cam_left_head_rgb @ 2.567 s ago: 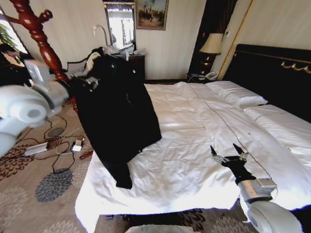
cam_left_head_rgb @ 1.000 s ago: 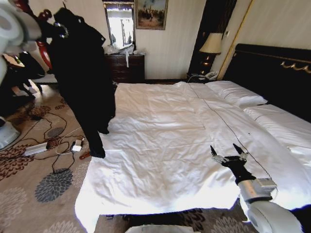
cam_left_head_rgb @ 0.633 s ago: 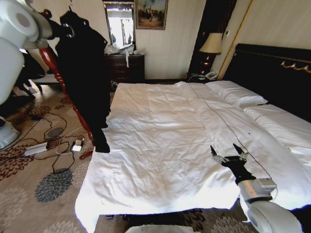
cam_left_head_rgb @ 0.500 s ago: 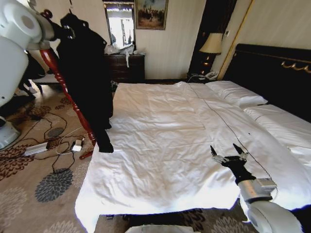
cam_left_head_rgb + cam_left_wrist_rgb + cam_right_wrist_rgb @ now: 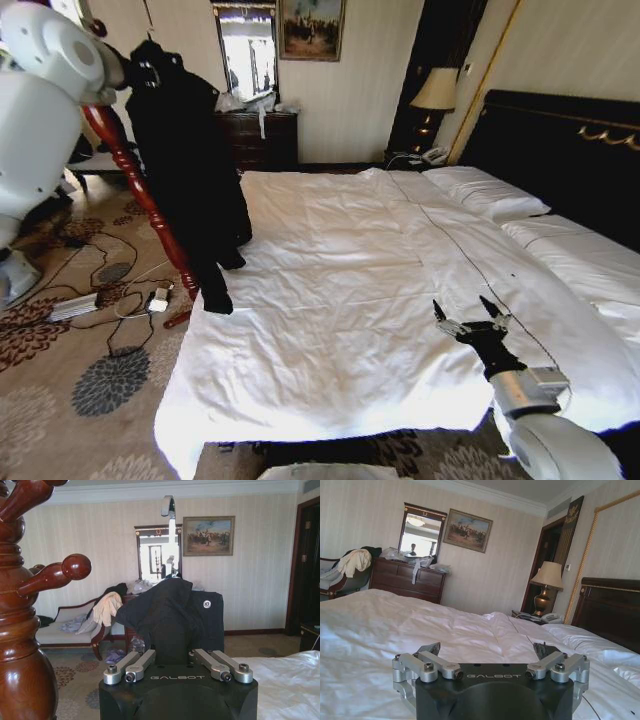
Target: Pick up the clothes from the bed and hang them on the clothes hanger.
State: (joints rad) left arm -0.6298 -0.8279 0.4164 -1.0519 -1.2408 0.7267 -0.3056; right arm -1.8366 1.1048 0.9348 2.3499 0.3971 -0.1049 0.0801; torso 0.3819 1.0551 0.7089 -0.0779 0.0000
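Left gripper (image 5: 177, 672) grips the black jacket (image 5: 190, 170) beside the wooden coat stand (image 5: 140, 190), its hem touching the bed (image 5: 350, 300). Right gripper (image 5: 472, 316) spread wide, empty, above sheets. Patterned carpet (image 5: 90, 400).

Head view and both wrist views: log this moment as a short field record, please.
jacket: black long-sleeved soft jacket hanging off the floor, sleeve end at the white-sheeted bed edge
hanger: silver metal hook above the jacket collar
stand: red-brown turned wooden coat stand beside the jacket
left gripper: raised, shut on the jacket
right gripper: open, over the bed, holding nothing
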